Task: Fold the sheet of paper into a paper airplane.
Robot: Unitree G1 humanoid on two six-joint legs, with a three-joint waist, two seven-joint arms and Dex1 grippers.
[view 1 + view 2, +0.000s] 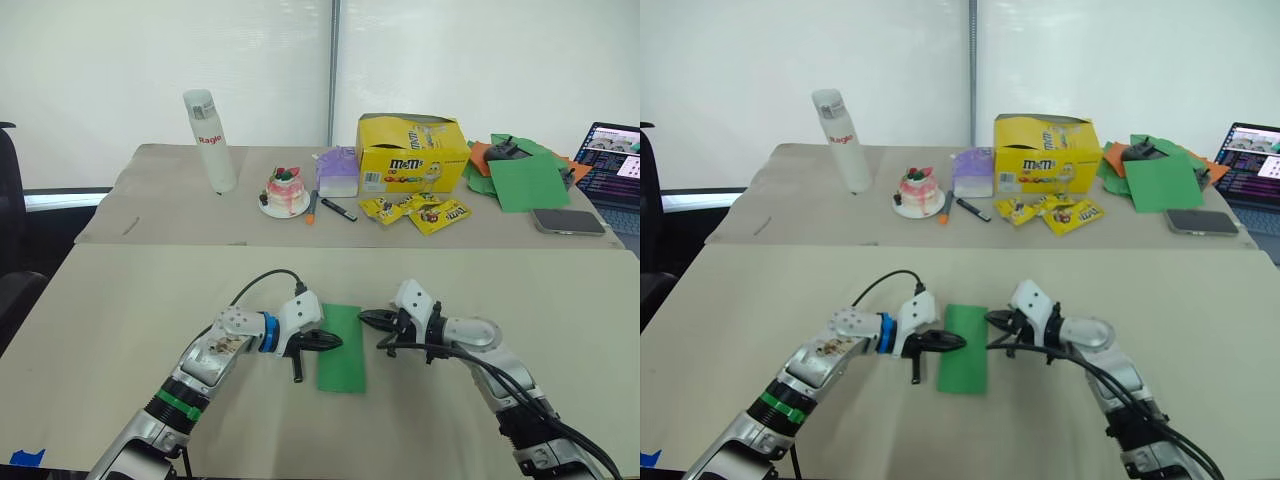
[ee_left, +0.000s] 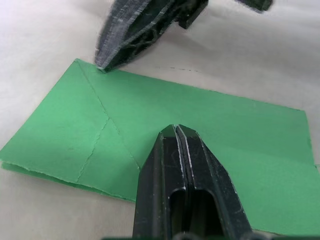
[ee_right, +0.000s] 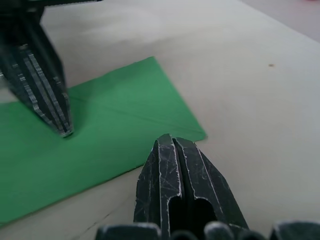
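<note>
We saw the folded sheet of paper (image 1: 341,348) flat between the closed left pincer (image 1: 328,341) and closed right pincer (image 1: 372,319).

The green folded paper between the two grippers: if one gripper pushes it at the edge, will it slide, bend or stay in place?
The sheet of paper lies flat and thin on the smooth table, so it would probably slide easily. It looks folded double with creases, so likely a little stiffer, yet it may still buckle. Both the left gripper and right gripper are shut.
</note>
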